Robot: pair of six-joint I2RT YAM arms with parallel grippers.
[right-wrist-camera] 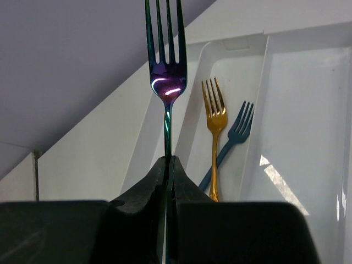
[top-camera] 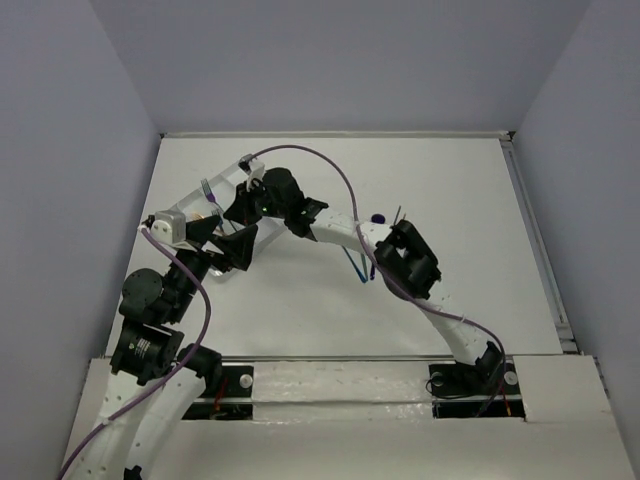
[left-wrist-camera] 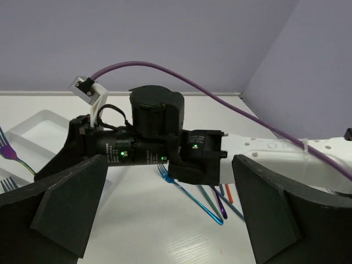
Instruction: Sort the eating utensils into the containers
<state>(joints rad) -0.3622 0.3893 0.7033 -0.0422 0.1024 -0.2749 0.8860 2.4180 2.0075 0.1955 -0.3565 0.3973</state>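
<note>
My right gripper (right-wrist-camera: 170, 165) is shut on the handle of an iridescent purple-teal fork (right-wrist-camera: 166, 77) and holds it tines up over the white divided tray (right-wrist-camera: 264, 77). An orange fork (right-wrist-camera: 214, 132) and a dark blue fork (right-wrist-camera: 234, 137) lie in the compartment below. In the top view the held fork (top-camera: 207, 187) sticks out past the right gripper (top-camera: 225, 205). My left gripper (left-wrist-camera: 165, 220) is open and empty well above the table, facing the right wrist. A blue fork (left-wrist-camera: 190, 193) and purple, teal and orange utensils (left-wrist-camera: 220, 201) lie loose beyond it.
The right forearm (left-wrist-camera: 148, 143) crosses close in front of the left gripper. The tray's near end (left-wrist-camera: 41, 124) is to its left. Loose utensils (top-camera: 355, 265) lie by the right elbow. Grey walls enclose the table on three sides.
</note>
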